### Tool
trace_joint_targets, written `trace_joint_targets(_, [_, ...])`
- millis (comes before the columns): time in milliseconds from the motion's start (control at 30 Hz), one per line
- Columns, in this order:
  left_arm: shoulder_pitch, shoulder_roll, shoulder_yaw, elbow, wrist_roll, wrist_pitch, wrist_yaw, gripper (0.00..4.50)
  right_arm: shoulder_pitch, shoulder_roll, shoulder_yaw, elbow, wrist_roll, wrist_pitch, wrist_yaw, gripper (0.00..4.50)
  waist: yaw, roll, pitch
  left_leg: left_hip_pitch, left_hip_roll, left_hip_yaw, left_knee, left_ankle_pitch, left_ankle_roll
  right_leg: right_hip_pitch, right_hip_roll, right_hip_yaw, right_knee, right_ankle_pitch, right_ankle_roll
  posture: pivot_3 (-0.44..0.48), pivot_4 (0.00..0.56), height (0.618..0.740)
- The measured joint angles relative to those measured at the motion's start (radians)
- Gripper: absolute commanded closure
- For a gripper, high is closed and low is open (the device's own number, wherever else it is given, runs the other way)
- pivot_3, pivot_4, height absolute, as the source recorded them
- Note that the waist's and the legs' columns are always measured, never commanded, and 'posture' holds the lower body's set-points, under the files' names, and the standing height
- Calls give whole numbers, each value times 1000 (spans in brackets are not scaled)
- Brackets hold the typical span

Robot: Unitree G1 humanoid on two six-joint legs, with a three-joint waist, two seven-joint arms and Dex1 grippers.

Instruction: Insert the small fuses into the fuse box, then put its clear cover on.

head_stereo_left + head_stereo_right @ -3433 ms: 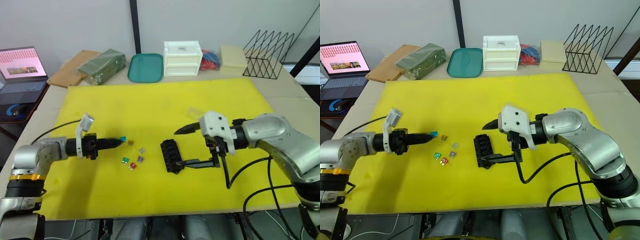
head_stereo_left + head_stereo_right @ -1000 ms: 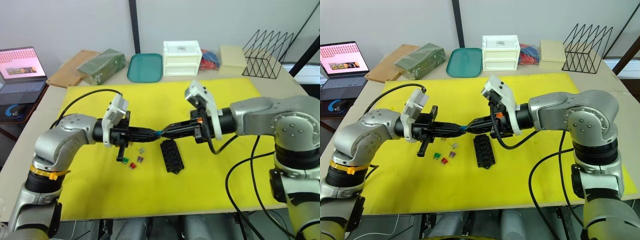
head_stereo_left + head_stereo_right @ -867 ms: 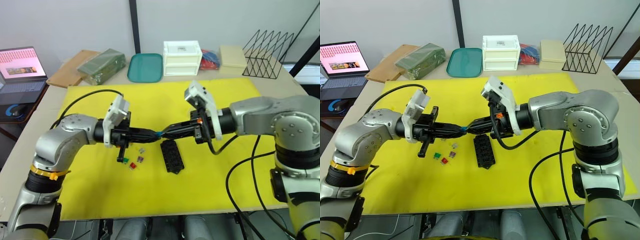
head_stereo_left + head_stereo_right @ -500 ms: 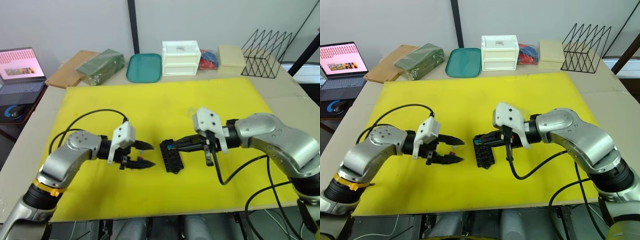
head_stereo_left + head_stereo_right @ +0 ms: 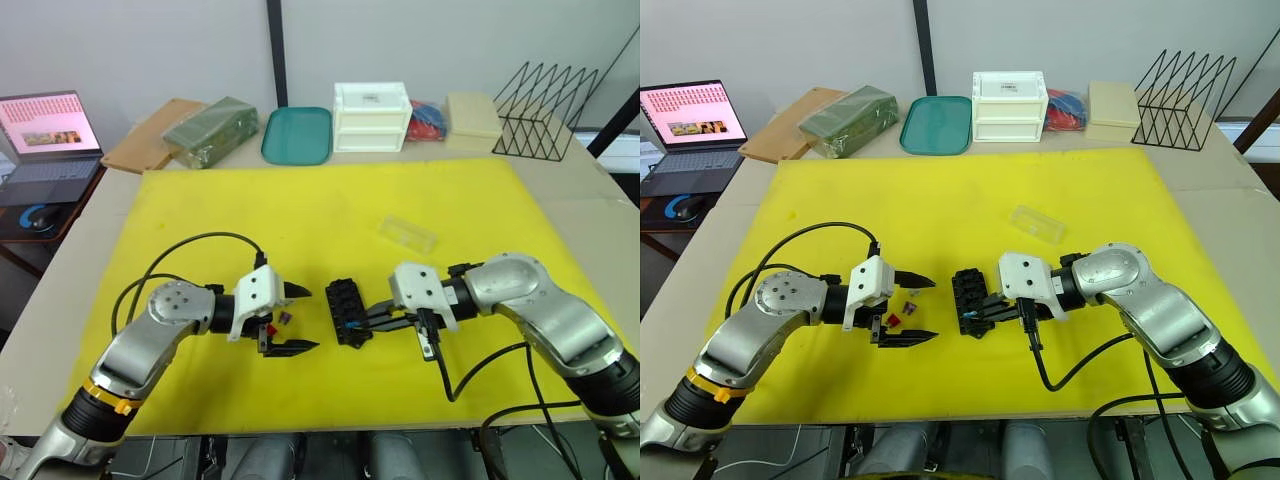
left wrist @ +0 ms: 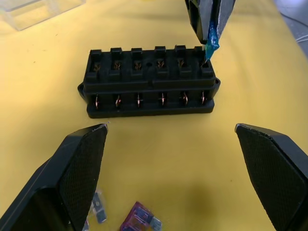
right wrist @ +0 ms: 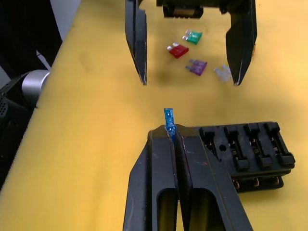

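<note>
The black fuse box [image 5: 347,311] lies on the yellow mat [image 5: 330,210], its slots showing in the left wrist view as the fuse box [image 6: 149,82]. My right gripper [image 7: 172,137] is shut on a teal fuse [image 7: 168,122], held tip-down at an end slot of the box, where the teal fuse [image 6: 210,45] hangs. My left gripper [image 5: 308,318] stands open beside the box, nothing between its fingers [image 6: 82,163]. Loose small fuses lie under it: green [image 7: 193,36], red [image 7: 178,50], purple [image 7: 197,66] and grey [image 7: 223,72]. The clear cover [image 5: 407,233] lies on the mat behind the box.
Along the table's far edge stand a white drawer box [image 5: 372,117], a teal tray [image 5: 296,134], a green bundle [image 5: 208,122], a beige box [image 5: 472,115] and a black wire rack [image 5: 545,95]. A laptop [image 5: 45,135] sits far left.
The teal fuse passed from my left gripper to my right one. The left gripper opened and dropped to the mat by the loose fuses. The right gripper brought the fuse down to the box.
</note>
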Motion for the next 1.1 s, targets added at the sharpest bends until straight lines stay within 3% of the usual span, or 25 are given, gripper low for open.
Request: trace_joint_targets(1100, [0, -6, -15, 0, 2, 0, 7, 28, -21, 49, 34, 128, -126, -146, 115, 4500, -2, 0, 0, 1, 0, 0, 0, 0, 0, 0, 0, 0, 0, 0, 0, 0, 150, 740])
